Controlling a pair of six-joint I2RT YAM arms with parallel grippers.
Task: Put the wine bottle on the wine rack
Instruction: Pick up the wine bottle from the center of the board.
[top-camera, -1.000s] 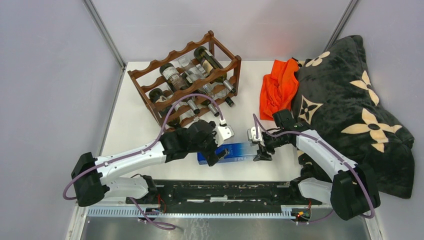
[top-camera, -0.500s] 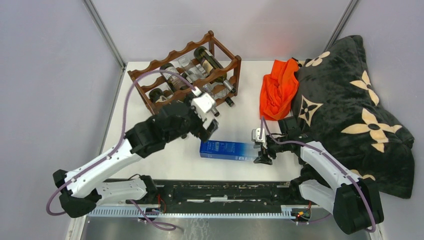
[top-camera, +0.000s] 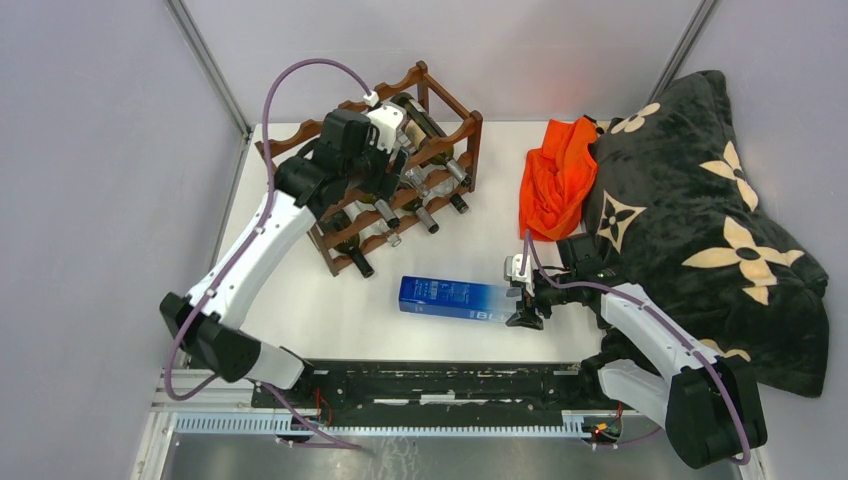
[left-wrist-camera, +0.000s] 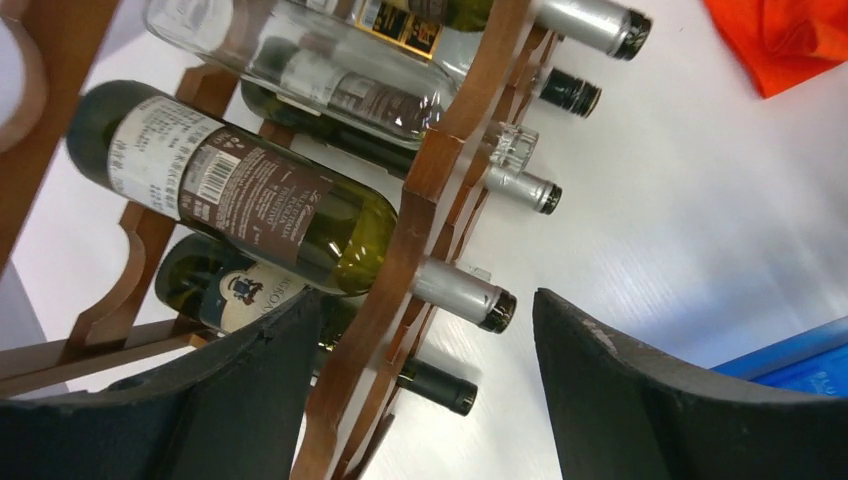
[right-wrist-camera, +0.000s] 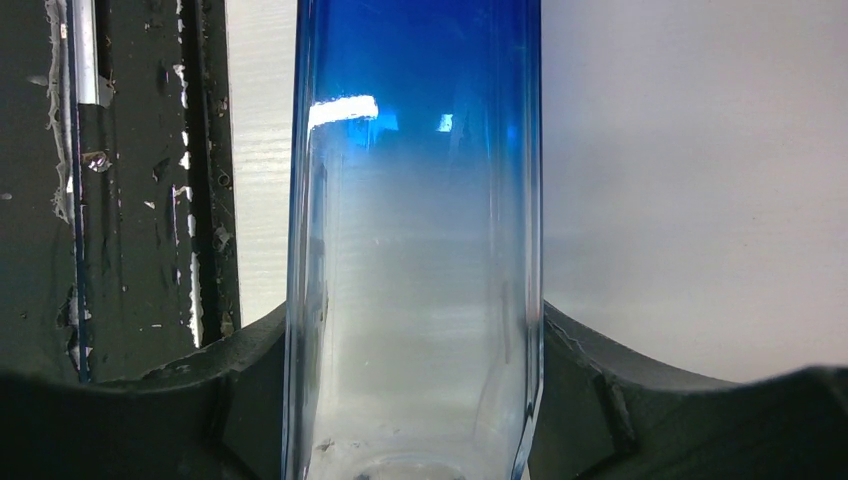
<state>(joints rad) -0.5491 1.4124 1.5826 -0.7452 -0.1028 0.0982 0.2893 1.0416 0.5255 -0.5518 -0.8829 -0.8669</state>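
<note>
Wine rack (left-wrist-camera: 412, 225) polished wood; blue bottle (right-wrist-camera: 415, 250) glossy glass; table (top-camera: 300, 300) matt.

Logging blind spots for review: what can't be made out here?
- Top view: left arm hides part of the wine rack's top tier.
- Left wrist view: frame edges crop the rack; left end effector masks its base.
- Right wrist view: blue bottle overruns top and bottom edges.

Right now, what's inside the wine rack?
The wine rack holds, lying on their sides, a labelled green bottle, a clear bottle and another dark bottle. From above, the left gripper covers part of the top tier, so no full count.
</note>
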